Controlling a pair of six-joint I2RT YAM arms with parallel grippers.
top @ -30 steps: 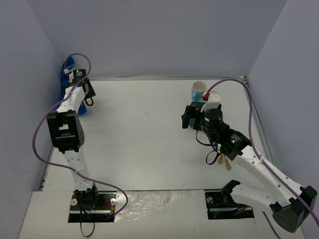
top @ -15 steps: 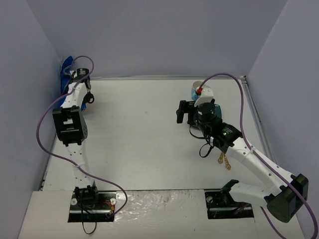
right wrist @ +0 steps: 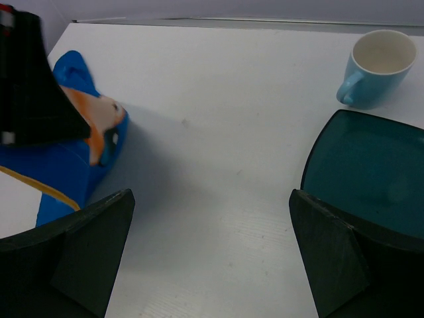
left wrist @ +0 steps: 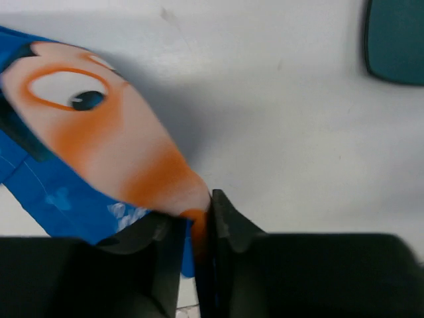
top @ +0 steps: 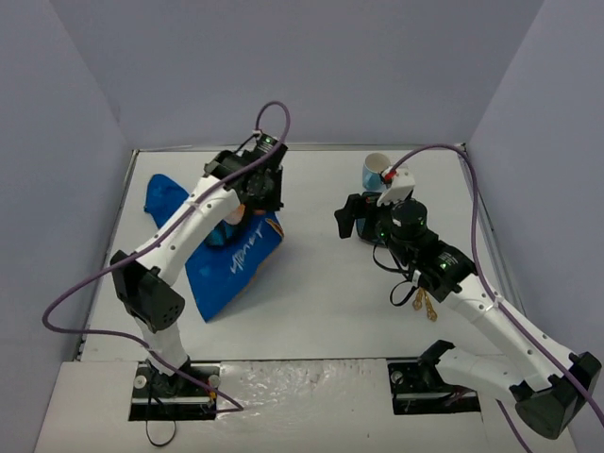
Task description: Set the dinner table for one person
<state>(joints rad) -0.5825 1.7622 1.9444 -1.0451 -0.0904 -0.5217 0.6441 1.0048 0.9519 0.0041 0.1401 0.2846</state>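
At the upper left of the top view, our left claw [left wrist: 197, 230] is clamped on an edge of the blue cloth placemat with a cartoon-mouse print [top: 234, 262]. A thin pinch of orange and blue fabric is squeezed between its jaws. From that pinch the cloth trails down and to the left, bunched and folded rather than flat. It lies on the large matte-white table [top: 321, 283], which fills the middle of the top view beneath both arms.

Toward the upper right, our right claw [right wrist: 210, 205] hovers with its jaws wide apart and nothing between them, facing the placemat. At the right of its wrist view lies a dark teal square plate [right wrist: 364, 172]. Behind the plate stands a light blue ceramic mug [right wrist: 377, 66], upright and empty. Small gold-coloured pieces [top: 425, 304] lie under the right arm, too small for us to identify.

We judge that the placemat is not yet spread, so nothing else can be set on it.

- **Slipping:** the pinch looks shallow, and a quick pull could tug the fabric free and drop it in a heap.
- **Creases:** if we lower the cloth while it is folded on itself, creases would stay and the plate would sit unevenly.
- **Sweeping:** dragging the cloth too far right could push the plate or tip the mug.
- **Collision:** the two arms are near each other around mid-table, so careless reaching could make them collide.
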